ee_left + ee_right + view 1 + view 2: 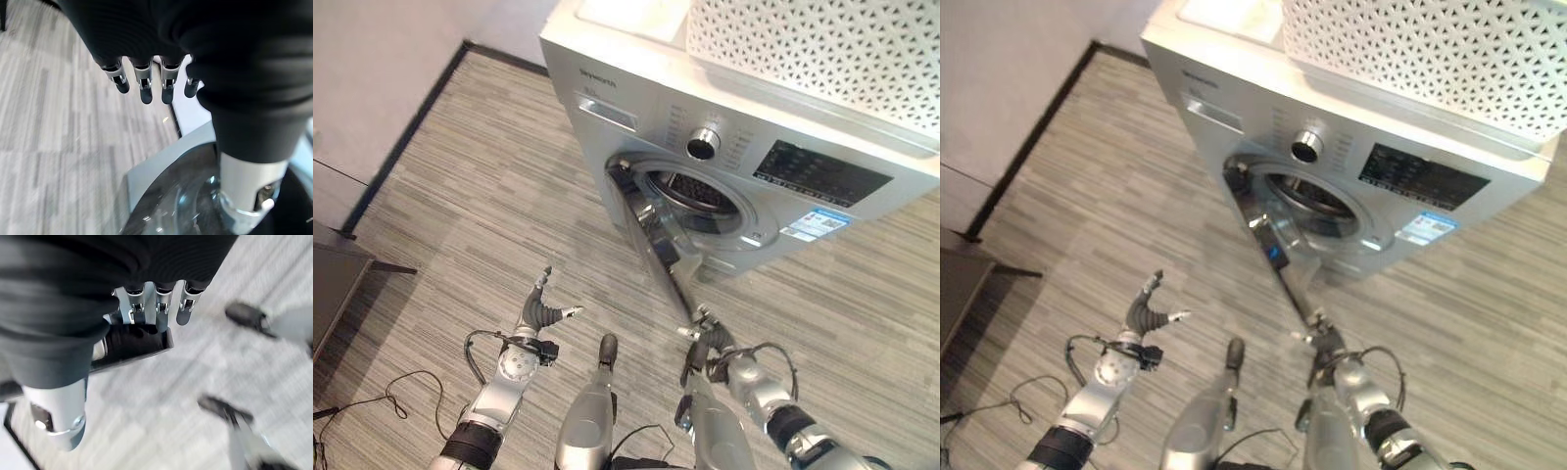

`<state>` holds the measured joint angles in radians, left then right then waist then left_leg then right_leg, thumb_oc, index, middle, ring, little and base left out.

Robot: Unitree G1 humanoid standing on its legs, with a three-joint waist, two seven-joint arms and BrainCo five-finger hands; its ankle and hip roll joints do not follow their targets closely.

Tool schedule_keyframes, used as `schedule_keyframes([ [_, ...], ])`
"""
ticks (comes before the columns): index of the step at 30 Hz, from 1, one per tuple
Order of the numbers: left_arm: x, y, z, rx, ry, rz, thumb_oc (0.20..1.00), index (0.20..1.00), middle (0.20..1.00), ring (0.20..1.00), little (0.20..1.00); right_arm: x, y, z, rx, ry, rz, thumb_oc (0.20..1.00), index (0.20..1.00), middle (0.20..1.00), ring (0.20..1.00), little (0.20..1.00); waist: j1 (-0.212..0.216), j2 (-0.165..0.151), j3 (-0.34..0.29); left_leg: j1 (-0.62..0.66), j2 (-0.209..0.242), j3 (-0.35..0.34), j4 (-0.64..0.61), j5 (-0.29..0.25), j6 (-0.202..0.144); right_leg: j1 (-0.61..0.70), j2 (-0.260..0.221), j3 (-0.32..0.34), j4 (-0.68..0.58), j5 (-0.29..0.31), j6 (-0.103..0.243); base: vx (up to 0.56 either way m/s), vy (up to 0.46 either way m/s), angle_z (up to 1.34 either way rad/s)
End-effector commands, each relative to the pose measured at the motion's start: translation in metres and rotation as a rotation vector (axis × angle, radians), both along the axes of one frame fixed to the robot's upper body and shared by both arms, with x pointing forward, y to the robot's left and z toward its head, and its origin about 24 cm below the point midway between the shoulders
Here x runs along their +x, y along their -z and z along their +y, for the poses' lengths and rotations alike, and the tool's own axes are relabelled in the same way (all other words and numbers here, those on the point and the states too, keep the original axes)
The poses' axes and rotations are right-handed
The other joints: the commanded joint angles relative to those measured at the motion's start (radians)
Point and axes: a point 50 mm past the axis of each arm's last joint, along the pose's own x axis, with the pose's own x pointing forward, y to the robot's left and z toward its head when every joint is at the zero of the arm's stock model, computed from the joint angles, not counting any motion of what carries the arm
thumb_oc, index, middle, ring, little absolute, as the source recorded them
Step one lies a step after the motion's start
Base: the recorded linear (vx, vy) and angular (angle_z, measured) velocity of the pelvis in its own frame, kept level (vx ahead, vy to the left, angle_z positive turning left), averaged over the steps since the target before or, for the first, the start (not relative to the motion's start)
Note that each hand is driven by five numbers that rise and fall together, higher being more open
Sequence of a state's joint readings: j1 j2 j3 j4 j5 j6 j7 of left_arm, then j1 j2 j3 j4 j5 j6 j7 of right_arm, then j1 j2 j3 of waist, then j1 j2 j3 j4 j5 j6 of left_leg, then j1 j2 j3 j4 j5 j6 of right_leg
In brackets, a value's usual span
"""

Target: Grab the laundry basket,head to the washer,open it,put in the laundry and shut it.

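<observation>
A silver front-loading washer stands ahead with its round door swung wide open toward me, showing the dark drum. On top of the washer sits a white perforated laundry basket. My right hand is low at the door's outer edge, fingers straight against the dark door rim, curled round nothing. To the left of the door my left hand hovers over the floor, its fingers straight and holding nothing. The door glass lies just past them.
Grey striped flooring spreads left of the washer. A pale wall with a dark skirting strip runs along the far left. A dark piece of furniture stands at the left edge.
</observation>
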<state>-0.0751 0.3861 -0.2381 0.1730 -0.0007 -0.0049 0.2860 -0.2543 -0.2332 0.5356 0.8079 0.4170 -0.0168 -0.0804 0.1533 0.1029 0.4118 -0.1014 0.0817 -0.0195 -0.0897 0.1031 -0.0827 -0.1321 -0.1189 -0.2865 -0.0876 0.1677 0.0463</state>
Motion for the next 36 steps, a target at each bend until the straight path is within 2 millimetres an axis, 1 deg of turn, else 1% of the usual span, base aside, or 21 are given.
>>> schedule_keyframes([
  [1, -0.003, -0.036, 0.011, 0.074, 0.014, -0.18, 1.0, 1.0, 1.0, 1.0, 1.0, 0.017, -0.02, 0.049, 0.132, -0.083, -0.098, 1.0, 1.0, 1.0, 1.0, 1.0, 0.029, -0.079, -0.077, 0.021, -0.017, 0.008, 0.034, -0.12, 0.038, 0.024, -0.062, 0.058, 0.005, -0.075, 0.071, 0.06, -0.019, 0.01],
  [5, -0.004, -0.08, 0.012, 0.197, 0.078, -0.375, 1.0, 1.0, 1.0, 1.0, 1.0, 0.006, -0.008, 0.04, 0.125, -0.061, -0.054, 1.0, 1.0, 1.0, 1.0, 1.0, 0.027, -0.08, -0.097, 0.06, -0.007, 0.019, 0.021, -0.129, 0.033, 0.048, -0.057, 0.058, 0.004, -0.081, 0.075, 0.04, -0.011, -0.05],
  [6, -0.004, -0.096, 0.006, 0.168, 0.124, -0.443, 1.0, 1.0, 1.0, 1.0, 1.0, 0.001, -0.001, 0.033, 0.103, -0.048, -0.024, 1.0, 1.0, 1.0, 1.0, 1.0, 0.02, -0.08, -0.105, 0.07, -0.003, 0.023, 0.015, -0.13, 0.031, 0.053, -0.057, 0.06, 0.003, -0.083, 0.076, 0.03, -0.005, -0.06],
  [8, -0.004, -0.103, 0.003, 0.14, 0.148, -0.471, 1.0, 1.0, 1.0, 1.0, 1.0, -0.003, 0.003, 0.029, 0.092, -0.044, -0.006, 1.0, 1.0, 1.0, 1.0, 1.0, 0.016, -0.078, -0.109, 0.076, -0.002, 0.026, 0.012, -0.132, 0.03, 0.057, -0.057, 0.06, 0.003, -0.084, 0.077, 0.02, -0.005, -0.08],
  [9, -0.004, -0.115, -0.005, 0.092, 0.191, -0.522, 1.0, 1.0, 1.0, 1.0, 1.0, -0.007, 0.008, 0.023, 0.071, -0.035, 0.017, 1.0, 1.0, 1.0, 1.0, 1.0, 0.009, -0.076, -0.114, 0.082, -0.001, 0.03, 0.011, -0.135, 0.029, 0.062, -0.057, 0.06, 0.003, -0.085, 0.078, 0.06, 0.002, -0.18],
  [10, -0.004, -0.127, -0.018, -0.092, 0.277, -0.536, 1.0, 1.0, 1.0, 1.0, 1.0, -0.017, 0.019, 0.01, 0.024, -0.008, 0.079, 1.0, 1.0, 1.0, 1.0, 1.0, -0.002, -0.069, -0.124, 0.093, 0.0, 0.035, 0.009, -0.138, 0.03, 0.073, -0.057, 0.059, 0.001, -0.086, 0.079, 0.08, 0.006, -0.14],
  [14, -0.009, -0.143, -0.033, -0.247, 0.409, -0.558, 1.0, 1.0, 1.0, 1.0, 1.0, -0.026, 0.028, -0.001, 0.007, 0.036, 0.131, 1.0, 1.0, 1.0, 1.0, 1.0, -0.012, -0.061, -0.134, 0.104, 0.0, 0.04, 0.007, -0.142, 0.031, 0.081, -0.057, 0.06, 0.0, -0.089, 0.079, 0.05, 0.013, -0.04],
  [17, -0.009, -0.154, -0.067, -0.542, 0.633, -0.51, 1.0, 1.0, 1.0, 1.0, 1.0, -0.038, 0.038, -0.009, -0.015, 0.054, 0.2, 1.0, 1.0, 1.0, 1.0, 1.0, -0.034, -0.059, -0.145, 0.119, 0.0, 0.049, 0.005, -0.148, 0.033, 0.09, -0.055, 0.071, 0.0, -0.094, 0.08, 0.06, 0.014, 0.0],
  [19, -0.008, -0.153, -0.078, -0.615, 0.685, -0.477, 1.0, 1.0, 1.0, 1.0, 1.0, -0.041, 0.041, -0.01, -0.024, 0.052, 0.22, 1.0, 1.0, 1.0, 1.0, 1.0, -0.041, -0.06, -0.147, 0.122, 0.0, 0.05, 0.004, -0.148, 0.033, 0.092, -0.054, 0.072, 0.0, -0.094, 0.079, 0.04, 0.002, -0.02],
  [20, -0.009, -0.153, -0.101, -0.728, 0.795, -0.415, 1.0, 1.0, 1.0, 1.0, 1.0, -0.044, 0.043, -0.01, -0.037, 0.042, 0.237, 1.0, 1.0, 1.0, 1.0, 1.0, -0.058, -0.065, -0.148, 0.126, 0.0, 0.051, 0.002, -0.149, 0.034, 0.092, -0.052, 0.08, 0.0, -0.096, 0.079, 0.03, -0.002, -0.04],
  [21, -0.009, -0.152, -0.112, -0.775, 0.844, -0.38, 1.0, 1.0, 1.0, 1.0, 1.0, -0.044, 0.044, -0.009, -0.035, 0.039, 0.241, 1.0, 1.0, 1.0, 1.0, 1.0, -0.064, -0.068, -0.147, 0.127, 0.0, 0.052, 0.002, -0.149, 0.034, 0.091, -0.05, 0.084, 0.0, -0.097, 0.079, 0.03, -0.002, -0.03],
  [22, -0.009, -0.152, -0.112, -0.775, 0.844, -0.381, 1.0, 1.0, 1.0, 1.0, 1.0, -0.044, 0.044, -0.009, -0.035, 0.04, 0.241, 1.0, 1.0, 1.0, 1.0, 1.0, -0.064, -0.068, -0.147, 0.127, 0.0, 0.052, 0.002, -0.149, 0.034, 0.091, -0.05, 0.084, 0.0, -0.097, 0.079, 0.0, 0.0, 0.0],
  [23, -0.005, -0.144, -0.128, -0.853, 0.885, -0.308, 1.0, 1.0, 1.0, 1.0, 1.0, -0.045, 0.044, -0.008, -0.034, 0.035, 0.243, 1.0, 1.0, 1.0, 1.0, 1.0, -0.081, -0.079, -0.143, 0.127, 0.001, 0.054, 0.002, -0.15, 0.034, 0.088, -0.047, 0.096, 0.0, -0.099, 0.077, 0.01, -0.011, -0.03],
  [25, -0.002, -0.14, -0.134, -0.859, 0.891, -0.284, 1.0, 1.0, 1.0, 1.0, 1.0, -0.045, 0.044, -0.008, -0.033, 0.038, 0.242, 1.0, 1.0, 1.0, 1.0, 1.0, -0.085, -0.082, -0.141, 0.127, 0.001, 0.054, 0.002, -0.151, 0.033, 0.087, -0.046, 0.098, 0.0, -0.099, 0.077, 0.01, -0.011, -0.06],
  [28, 0.005, -0.104, -0.144, -0.75, 0.865, -0.163, 1.0, 1.0, 1.0, 1.0, 1.0, -0.045, 0.044, -0.009, -0.019, 0.069, 0.232, 1.0, 1.0, 1.0, 1.0, 1.0, -0.1, -0.1, -0.129, 0.115, 0.004, 0.057, 0.002, -0.149, 0.032, 0.076, -0.042, 0.107, 0.0, -0.097, 0.079, 0.0, -0.01, -0.25],
  [30, 0.01, -0.08, -0.147, -0.557, 0.85, -0.096, 1.0, 1.0, 1.0, 1.0, 1.0, -0.044, 0.043, -0.014, -0.022, 0.098, 0.224, 1.0, 1.0, 1.0, 1.0, 1.0, -0.103, -0.102, -0.119, 0.103, 0.005, 0.055, 0.002, -0.145, 0.032, 0.066, -0.04, 0.11, 0.0, -0.095, 0.08, -0.01, -0.003, -0.03],
  [31, 0.01, -0.079, -0.147, -0.556, 0.851, -0.097, 1.0, 1.0, 1.0, 1.0, 1.0, -0.043, 0.043, -0.014, -0.022, 0.099, 0.223, 1.0, 1.0, 1.0, 1.0, 1.0, -0.103, -0.102, -0.119, 0.103, 0.005, 0.055, 0.002, -0.145, 0.032, 0.065, -0.04, 0.11, 0.0, -0.096, 0.08, 0.0, 0.0, 0.0],
  [32, 0.013, -0.066, -0.145, -0.351, 0.872, -0.073, 1.0, 1.0, 1.0, 1.0, 1.0, -0.043, 0.043, -0.018, -0.043, 0.102, 0.222, 1.0, 1.0, 1.0, 1.0, 1.0, -0.107, -0.104, -0.112, 0.094, 0.006, 0.055, 0.002, -0.143, 0.032, 0.055, -0.039, 0.115, 0.0, -0.093, 0.083, 0.0, 0.0, 0.0],
  [33, 0.015, -0.055, -0.143, -0.27, 0.87, -0.032, 1.0, 1.0, 1.0, 1.0, 1.0, -0.043, 0.043, -0.021, -0.049, 0.107, 0.222, 1.0, 1.0, 1.0, 1.0, 1.0, -0.111, -0.106, -0.109, 0.092, 0.006, 0.058, 0.002, -0.142, 0.032, 0.051, -0.038, 0.117, 0.0, -0.091, 0.084, 0.0, 0.0, 0.0],
  [34, 0.015, -0.055, -0.144, -0.269, 0.871, -0.033, 1.0, 1.0, 1.0, 1.0, 1.0, -0.043, 0.043, -0.021, -0.049, 0.108, 0.222, 1.0, 1.0, 1.0, 1.0, 1.0, -0.11, -0.106, -0.109, 0.092, 0.006, 0.058, 0.002, -0.142, 0.032, 0.051, -0.038, 0.118, 0.0, -0.091, 0.084, 0.0, 0.0, 0.0],
  [36, 0.023, -0.029, -0.13, -0.022, 0.817, 0.013, 1.0, 1.0, 1.0, 1.0, 1.0, -0.045, 0.044, -0.028, -0.074, 0.116, 0.227, 1.0, 1.0, 1.0, 1.0, 1.0, -0.118, -0.112, -0.107, 0.085, 0.008, 0.072, 0.002, -0.143, 0.034, 0.036, -0.032, 0.129, 0.0, -0.089, 0.087, 0.0, 0.01, -0.03],
])
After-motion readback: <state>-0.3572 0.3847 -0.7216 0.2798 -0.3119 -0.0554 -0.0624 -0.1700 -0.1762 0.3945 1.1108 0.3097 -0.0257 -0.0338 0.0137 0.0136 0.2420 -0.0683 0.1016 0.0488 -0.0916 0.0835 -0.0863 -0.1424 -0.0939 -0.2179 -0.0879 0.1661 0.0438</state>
